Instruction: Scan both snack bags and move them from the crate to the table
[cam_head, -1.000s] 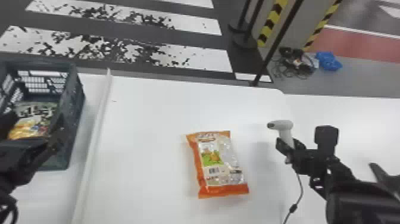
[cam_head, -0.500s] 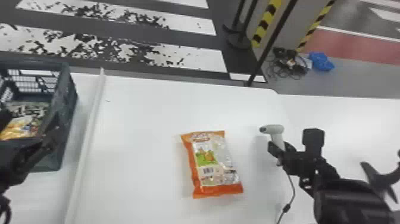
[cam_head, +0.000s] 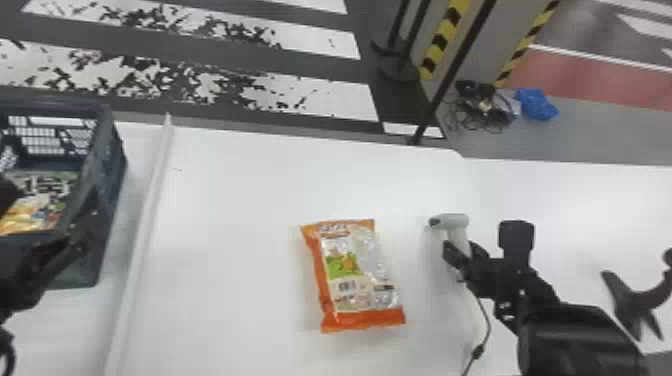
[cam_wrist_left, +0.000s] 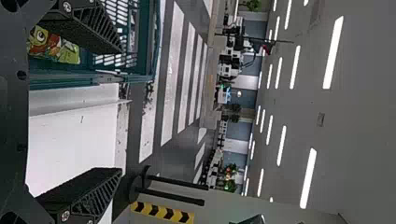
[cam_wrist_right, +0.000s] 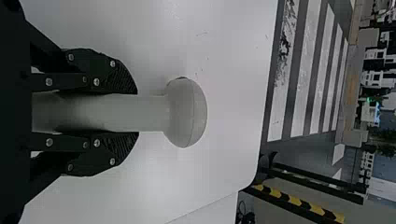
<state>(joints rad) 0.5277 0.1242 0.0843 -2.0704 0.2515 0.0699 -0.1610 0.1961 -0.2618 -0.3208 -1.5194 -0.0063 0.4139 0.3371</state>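
In the head view my left gripper (cam_head: 75, 245) is over the near right side of the dark crate (cam_head: 107, 165); a snack bag (cam_head: 35, 215) lies inside the crate. The left wrist view has my left gripper (cam_wrist_left: 100, 107) wide open with nothing between its fingers, and the bag in the crate (cam_wrist_left: 51, 45) beyond one finger. The orange snack bag (cam_head: 355, 275) lies flat on the white table (cam_head: 240, 200). Right of it, my right gripper (cam_head: 462, 255) holds the white scanner (cam_head: 450, 221). In the right wrist view, my right gripper (cam_wrist_right: 133, 113) is shut on the handle of the scanner (cam_wrist_right: 184, 113).
A raised white strip (cam_head: 145, 225) runs along the table between the crate and the orange bag. The scanner's cable (cam_head: 482, 320) trails toward the near edge. Beyond the table stand dark posts (cam_head: 445, 85) near cables and a blue bag (cam_head: 535, 104) on the floor.
The head view has shifted slightly one way, moving everything in it together. The orange bag stays put on the table, and the scanner remains in my right gripper.
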